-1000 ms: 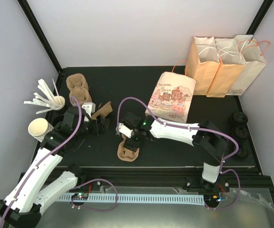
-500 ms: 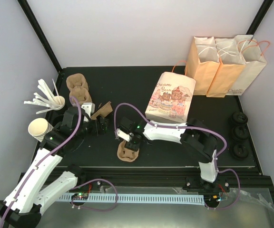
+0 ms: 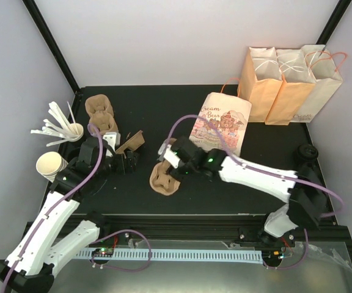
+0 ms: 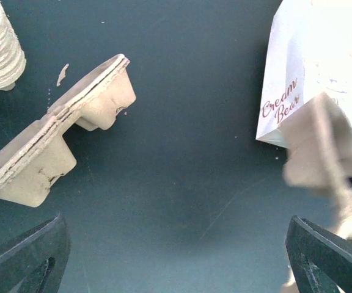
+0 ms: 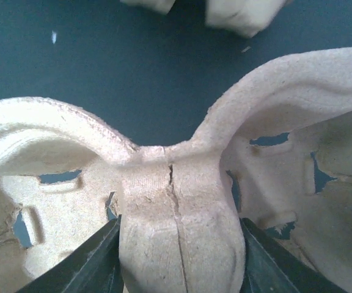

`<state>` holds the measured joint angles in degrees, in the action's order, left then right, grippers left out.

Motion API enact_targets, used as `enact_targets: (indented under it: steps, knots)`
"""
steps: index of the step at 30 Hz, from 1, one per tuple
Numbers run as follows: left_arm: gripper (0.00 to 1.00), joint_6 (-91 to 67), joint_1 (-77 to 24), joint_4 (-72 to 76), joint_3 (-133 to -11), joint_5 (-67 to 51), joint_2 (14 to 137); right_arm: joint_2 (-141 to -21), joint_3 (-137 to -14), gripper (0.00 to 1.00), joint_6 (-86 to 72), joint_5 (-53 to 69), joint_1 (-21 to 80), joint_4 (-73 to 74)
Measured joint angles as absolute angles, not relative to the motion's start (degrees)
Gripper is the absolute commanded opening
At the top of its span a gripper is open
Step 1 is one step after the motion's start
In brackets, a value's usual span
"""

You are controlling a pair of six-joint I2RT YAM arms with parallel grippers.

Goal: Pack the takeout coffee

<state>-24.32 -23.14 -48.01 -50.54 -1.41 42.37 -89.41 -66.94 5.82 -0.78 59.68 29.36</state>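
The black takeout coffee cup does not show in any view. My right gripper [image 3: 175, 166] is shut on the middle ridge of a brown pulp cup carrier [image 3: 164, 179] and holds it over the mat, left of the "Cream Bear" paper bag [image 3: 220, 125]. In the right wrist view the carrier's ridge [image 5: 176, 220] fills the space between the fingertips [image 5: 81, 268]. My left gripper [image 3: 127, 162] is open and empty above the bare mat. In the left wrist view the held carrier [image 4: 322, 152] is a blur in front of the bag [image 4: 322, 73].
One carrier lies tilted just beyond my left gripper, and it also shows in the left wrist view [image 4: 54, 152]. A carrier stack [image 3: 99, 113], a cup of stirrers [image 3: 63, 128] and white cups [image 3: 51, 165] stand at the left. Three paper bags [image 3: 289, 76] stand at the back right, and a black lid [image 3: 308, 151] lies at the right edge.
My right gripper has carried the pulp carrier away from the near edge, up and slightly right toward the bag, and the right arm's elbow has swung right. The left arm has not moved.
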Motion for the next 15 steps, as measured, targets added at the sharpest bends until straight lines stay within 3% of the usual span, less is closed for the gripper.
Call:
enact_targets:
  steps: [4,11,15]
  knots:
    - [0.99,-23.9,-22.4,-46.8,-50.9,-3.8,44.7,-81.1,-65.4,0.46,2.8,-0.9,55.8,28.3]
    - [0.99,-21.6,-22.2,-38.2,-52.5,-15.2,59.3,-68.3,-65.0,0.50,-5.0,-6.9,48.4,29.2]
    - [0.98,-22.8,-23.4,-30.5,-53.0,-23.0,68.9,-62.7,-64.9,0.50,-9.7,-6.5,38.1,31.2]
